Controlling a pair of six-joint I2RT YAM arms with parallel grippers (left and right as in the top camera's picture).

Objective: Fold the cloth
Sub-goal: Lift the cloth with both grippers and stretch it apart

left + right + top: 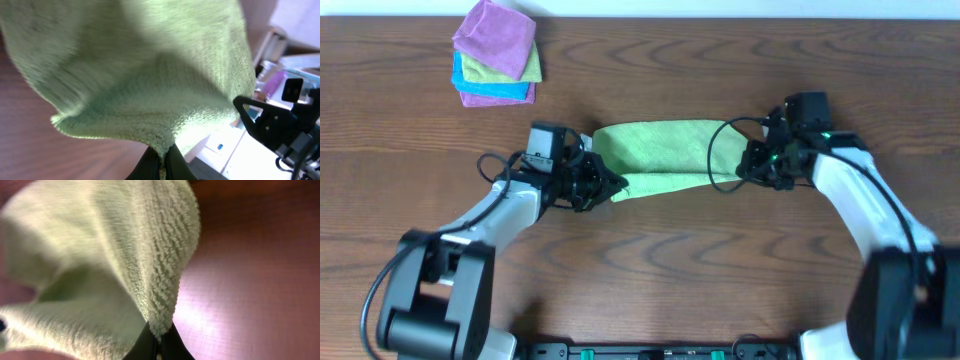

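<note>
Cloth (pixel 660 150), one, pinched by left fingers (pixel 146 166) and right fingers (pixel 141 348).

A robotics lab, by the look: left arm (pixel 485 215) and right arm (pixel 860 195) at a wood-grain table (pixel 650 270).

The cloth (pixel 660 158) pinched in the black fingers (pixel 179 169) is plain light yellow-green, the table (pixel 700 270) beneath them is brown wood-grain, and the stacked cloths (pixel 498 55) well apart from them are purple, yellow-green and blue.

White links (pixel 488 215), black joints (pixel 432 290), black cables (pixel 713 160), green light (pixel 826 135).
</note>
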